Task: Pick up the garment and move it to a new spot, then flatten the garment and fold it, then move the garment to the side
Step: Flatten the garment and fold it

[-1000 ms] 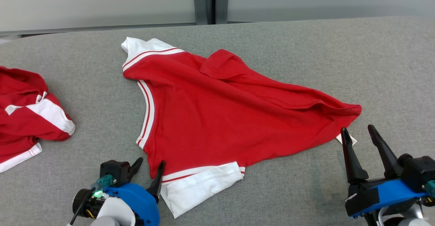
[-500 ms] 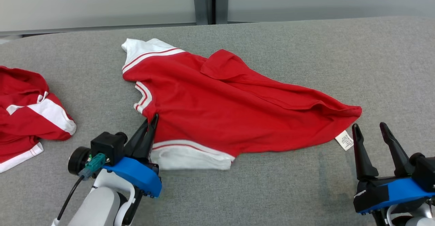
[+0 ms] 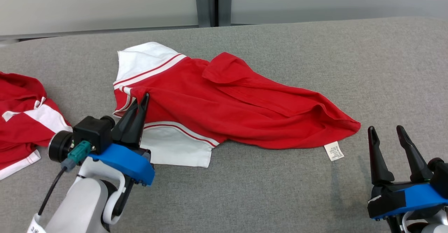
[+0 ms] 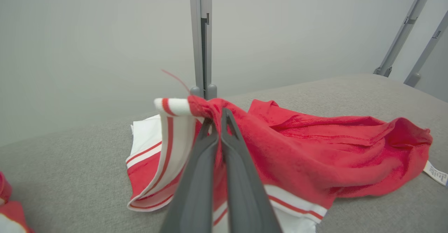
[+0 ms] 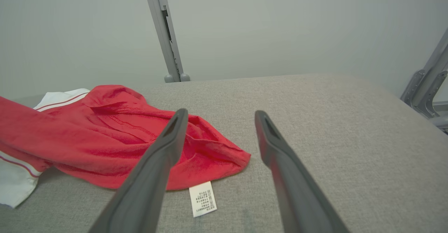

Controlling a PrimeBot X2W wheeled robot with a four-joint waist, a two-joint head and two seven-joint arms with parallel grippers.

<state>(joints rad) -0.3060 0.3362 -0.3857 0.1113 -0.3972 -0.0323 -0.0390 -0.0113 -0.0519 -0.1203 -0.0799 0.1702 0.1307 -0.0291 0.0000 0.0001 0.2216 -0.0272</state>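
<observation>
Soft, limp shirt point(image 3: 227, 110) sags from left gripper point(image 3: 144, 98), jaws clamped on its striped trim, centre-left; right gripper point(image 3: 385, 129), jaws apart, lower right, could take the tagged hem corner.

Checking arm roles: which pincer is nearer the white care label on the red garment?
Right. The right pincer stands open right of the care label; the left pincer grips the garment at its far striped edge.

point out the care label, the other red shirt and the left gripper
care label point(image 3: 333, 151), head view, middle of the white tag
other red shirt point(image 3: 21, 96), head view, red cloth above its white band
left gripper point(image 3: 144, 97), head view, jaw tips shut on the garment point(image 3: 245, 110)
</observation>
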